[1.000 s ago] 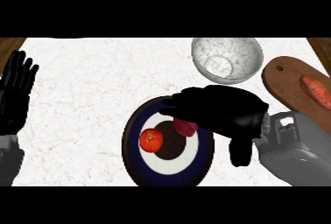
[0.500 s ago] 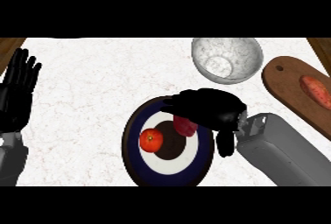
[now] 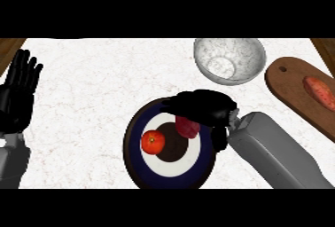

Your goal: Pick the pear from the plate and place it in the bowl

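At the far left the left hand point(image 3: 20, 95) is seen resting near the edge, fingers straight, held up and slightly spread, with its forearm cut off by the lower edge. Further in, on the white speckled counter point(image 3: 98, 88), the plate point(image 3: 141, 168) is seen with its dark blue rim and white ring, and a red-orange tomato point(image 3: 153, 142) is lying on its left half. Just beside the tomato a dark reddish fruit, the pear point(image 3: 188, 127), is partly hidden: its upper end is covered by the right hand point(image 3: 204, 106), whose fingers are stretched out to the left above it. The pear is seen still on the plate, near the dark centre. Above and to the right the glass bowl point(image 3: 230, 60) is standing apart from the hand. At the far right a wooden cutting board point(image 3: 291, 91) is cut off by the edge, with an orange sweet potato point(image 3: 319, 91) lying on it.
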